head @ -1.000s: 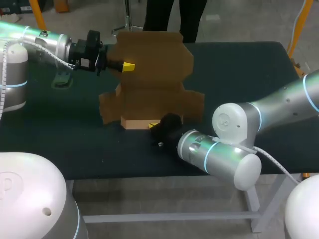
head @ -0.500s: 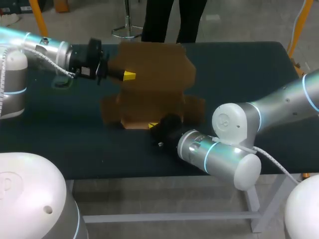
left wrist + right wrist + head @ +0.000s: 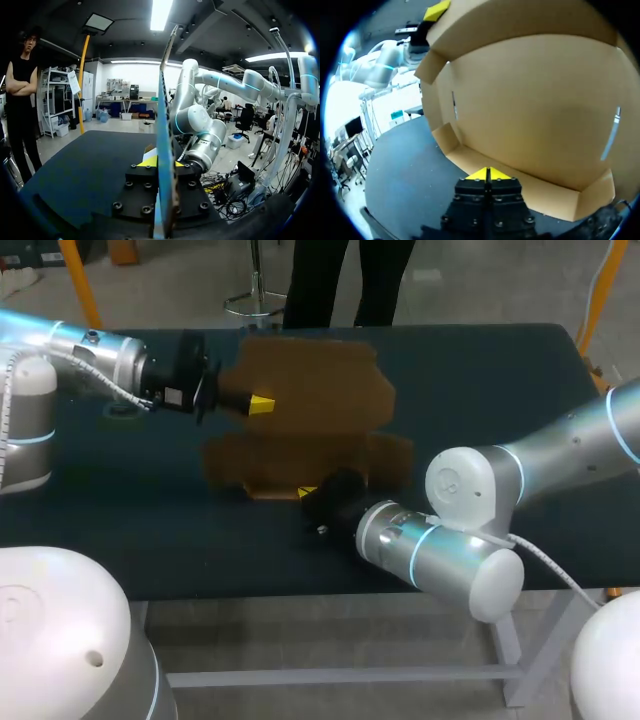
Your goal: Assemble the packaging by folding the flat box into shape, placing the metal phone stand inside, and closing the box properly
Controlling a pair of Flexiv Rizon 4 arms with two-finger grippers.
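You have the brown cardboard box (image 3: 310, 410) partly folded near the middle of the dark surface (image 3: 480, 380), base panel down and tall rear panel standing upright. Your left pincer (image 3: 162, 162) is clamped on that rear panel's side edge, with the cardboard edge-on between both yellow tips. Your right pincer (image 3: 489, 174) has its fingers pressed together with nothing visible between them, tips at the low front wall.

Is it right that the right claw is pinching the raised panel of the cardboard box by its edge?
Not quite: the left claw is pinching the raised panel of the cardboard box by its edge, as the left wrist view shows.
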